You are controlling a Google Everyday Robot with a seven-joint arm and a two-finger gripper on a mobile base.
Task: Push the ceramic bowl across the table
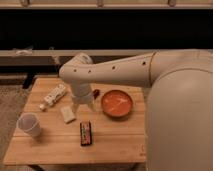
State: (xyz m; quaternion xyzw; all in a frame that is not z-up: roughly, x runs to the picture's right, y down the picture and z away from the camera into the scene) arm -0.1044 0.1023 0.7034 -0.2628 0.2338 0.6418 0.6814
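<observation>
Camera view: the arm reaches in from the right over the tabletop (117, 140), and the gripper (84, 104) hangs high just left of the ceramic bowl (117, 103), jaws spread, nothing pinched that I can make out. The bowl sits right of centre, near the far edge. On the left are a white paper cup (29, 124), a white packet (67, 114) and a dark bar (86, 133). This looks like the line-up before the push, and contact isn't clear yet. Next, I'd say, it needs a low, steady sideways shove against the bowl's rim, keeping it flat and not tipping.
</observation>
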